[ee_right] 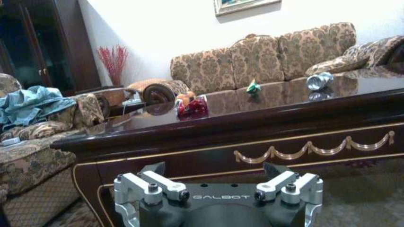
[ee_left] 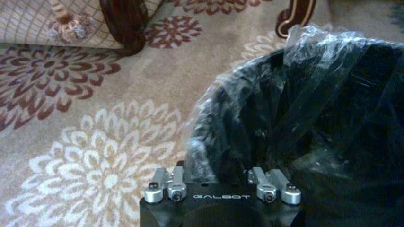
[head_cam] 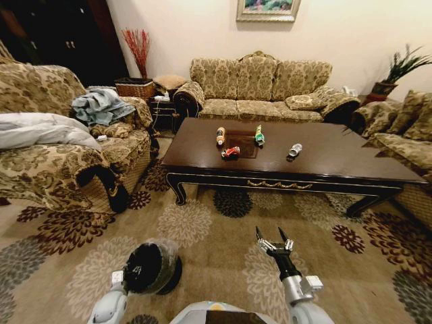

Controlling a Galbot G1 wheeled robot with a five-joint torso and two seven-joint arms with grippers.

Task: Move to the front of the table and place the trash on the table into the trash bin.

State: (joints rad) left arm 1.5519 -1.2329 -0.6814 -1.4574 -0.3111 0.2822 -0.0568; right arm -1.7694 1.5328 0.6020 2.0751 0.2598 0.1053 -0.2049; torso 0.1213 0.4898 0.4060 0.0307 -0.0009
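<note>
The table [head_cam: 337, 158] is standing on a flowered carpet [head_cam: 202, 229] (sofas around), holding the trash [head_cam: 231, 152]; the right gripper [head_cam: 273, 244] is hovering before it, fingers apart.

One dark table [head_cam: 337, 158] carries four pieces of trash around its centre inlay: one tan bottle [head_cam: 220, 136], one green tube [head_cam: 258, 135], one red can [head_cam: 231, 152] and one silver-white can [head_cam: 295, 150]. One black trash bin [head_cam: 150, 266] stands on the carpet, and two grippers show, left [ee_left: 221, 187] and right [head_cam: 273, 243].
</note>
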